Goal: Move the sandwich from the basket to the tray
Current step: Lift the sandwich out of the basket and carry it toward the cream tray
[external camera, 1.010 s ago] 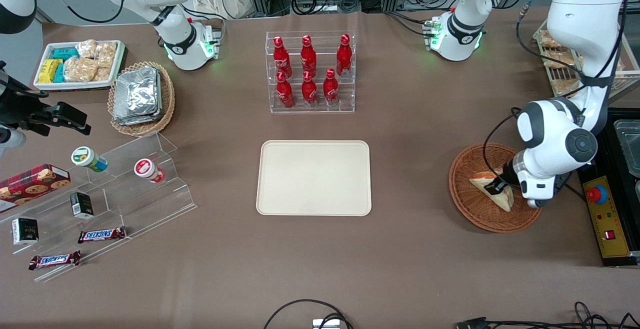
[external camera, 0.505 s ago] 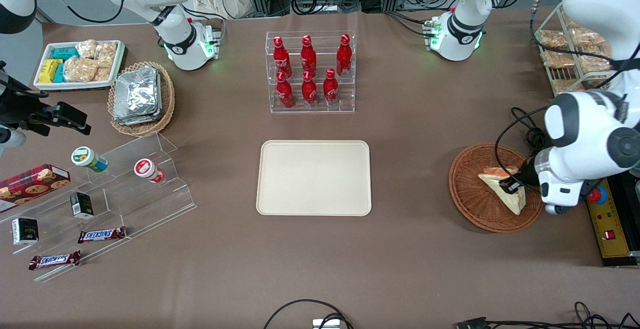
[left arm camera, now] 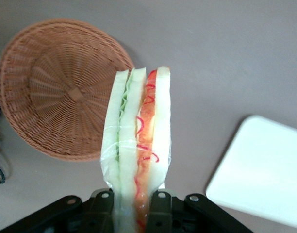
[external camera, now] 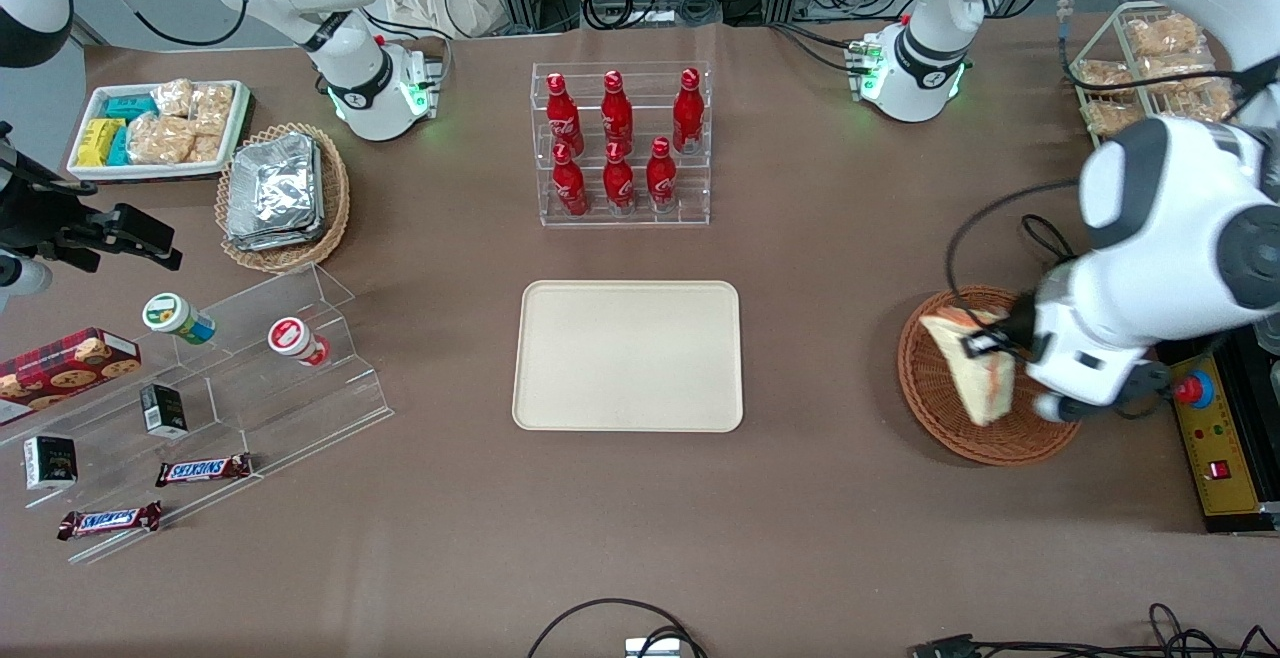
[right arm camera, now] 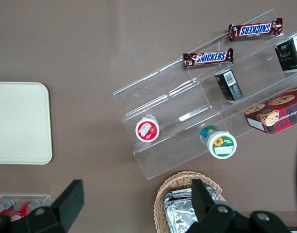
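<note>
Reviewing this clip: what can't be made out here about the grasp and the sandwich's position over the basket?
- Gripper, shut on the sandwich: in the wrist view the bread covers where the fingers press.
- Front view: the arm's white body hides most of the gripper and part of the basket.
- How high the sandwich hangs above the basket: not readable from either view.
- Tray: cut off by the wrist picture's edge.

Gripper (external camera: 985, 346) clamped on sandwich (external camera: 972, 368), lifted above basket (external camera: 935, 408). Bare table btwn fingers (left arm camera: 158, 206) and tray (external camera: 627, 355), nothing in the way. Bottle rack (external camera: 621, 143) stands farther from the front cam, well apart.
</note>
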